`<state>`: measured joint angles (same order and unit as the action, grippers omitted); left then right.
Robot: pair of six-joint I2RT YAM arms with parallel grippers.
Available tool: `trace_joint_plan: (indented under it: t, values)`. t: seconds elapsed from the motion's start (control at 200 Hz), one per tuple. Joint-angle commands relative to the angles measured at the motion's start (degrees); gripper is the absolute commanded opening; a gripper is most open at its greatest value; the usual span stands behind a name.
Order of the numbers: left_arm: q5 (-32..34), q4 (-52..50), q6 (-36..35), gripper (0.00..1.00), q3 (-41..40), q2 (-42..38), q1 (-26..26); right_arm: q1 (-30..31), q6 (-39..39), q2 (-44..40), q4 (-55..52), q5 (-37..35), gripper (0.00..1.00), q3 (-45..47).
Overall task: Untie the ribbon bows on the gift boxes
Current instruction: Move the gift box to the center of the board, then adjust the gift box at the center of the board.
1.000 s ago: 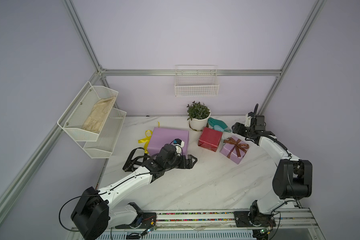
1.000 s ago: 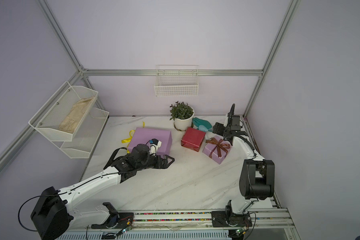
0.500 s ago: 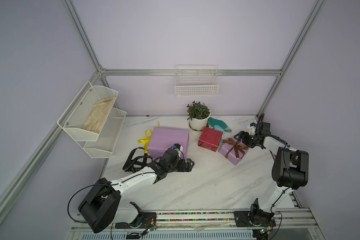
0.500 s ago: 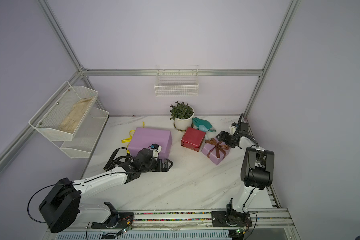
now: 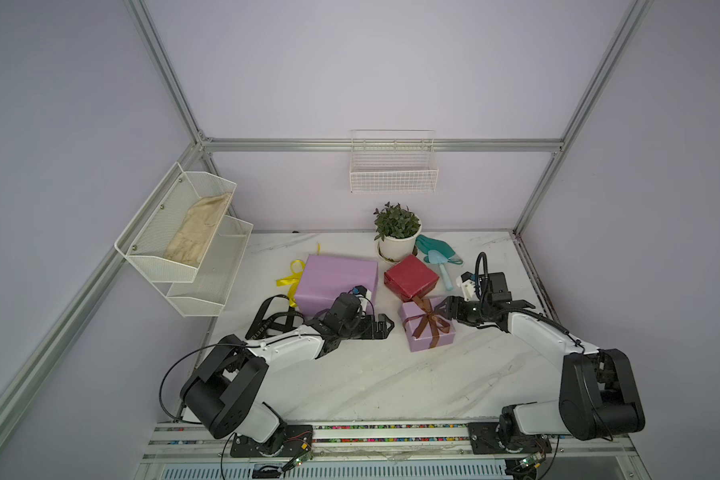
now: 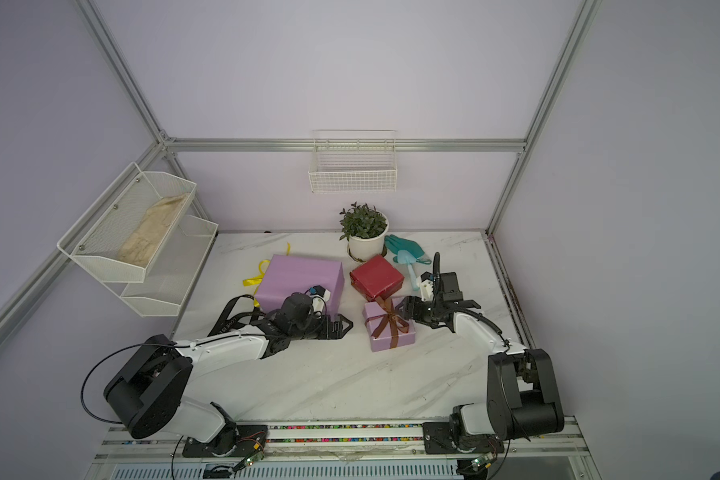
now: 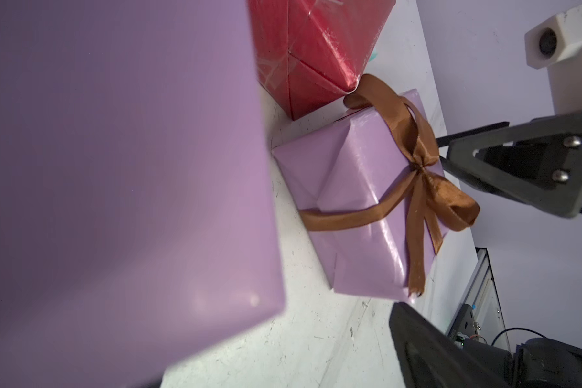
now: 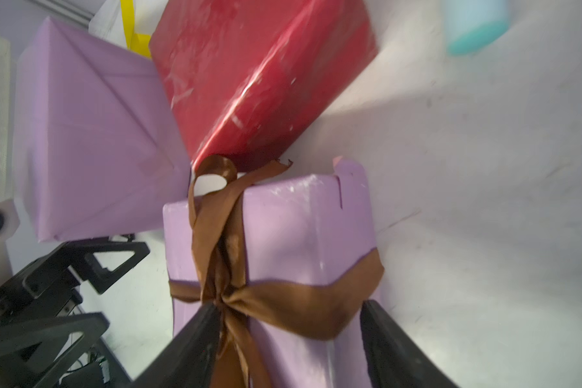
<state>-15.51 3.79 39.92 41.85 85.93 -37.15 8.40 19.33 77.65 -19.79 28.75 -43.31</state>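
Right hand [image 8: 289, 314] spread open, straddling brown bow [image 8: 283, 304] on small lilac box [image 8: 299, 228], not pinching yet. Left hand [image 5: 386, 326] gaping wide, just beside same box.

Arms: left arm [image 5: 283, 349], right arm [image 5: 537, 332]; white shells, bulky black joint housings, black cables, one loop at 9 o'clock of the left shoulder. Grippers: left gripper [image 5: 387, 326], right gripper [image 5: 443, 309]; black triangular open-frame fingers [image 7: 518, 193], silver screws [image 7: 572, 141].
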Motion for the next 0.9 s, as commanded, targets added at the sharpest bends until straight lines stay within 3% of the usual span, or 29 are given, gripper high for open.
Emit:
trace_joint_plan:
  t: [0.0,0.175,0.38,0.665,0.795,0.895]
  values:
    - [-1.7,3.2,0.7,1.0,2.4,-0.1,0.2,5.2,6.8,-3.7,0.5,-1.6,0.68,3.4]
    - [-1.1,3.7,0.6,1.0,2.0,0.5,0.1,14.3,16.4,-7.0,10.0,-1.1,0.67,8.2]
    - [-0.5,3.3,-0.3,1.0,3.5,2.7,0.2,24.7,20.5,-4.3,15.1,0.8,0.64,6.6]
    - [-0.1,-1.4,-4.4,1.0,5.3,0.6,0.4,21.2,12.9,-9.9,3.5,-12.8,0.63,-2.3]
    - [2.4,-5.6,-6.3,1.0,5.6,-0.3,0.6,16.0,9.1,-4.7,3.7,-12.5,0.65,-6.0]
    - [3.2,-6.2,-5.5,1.0,4.1,-2.1,0.9,12.8,5.5,0.4,6.4,-8.4,0.68,-8.3]
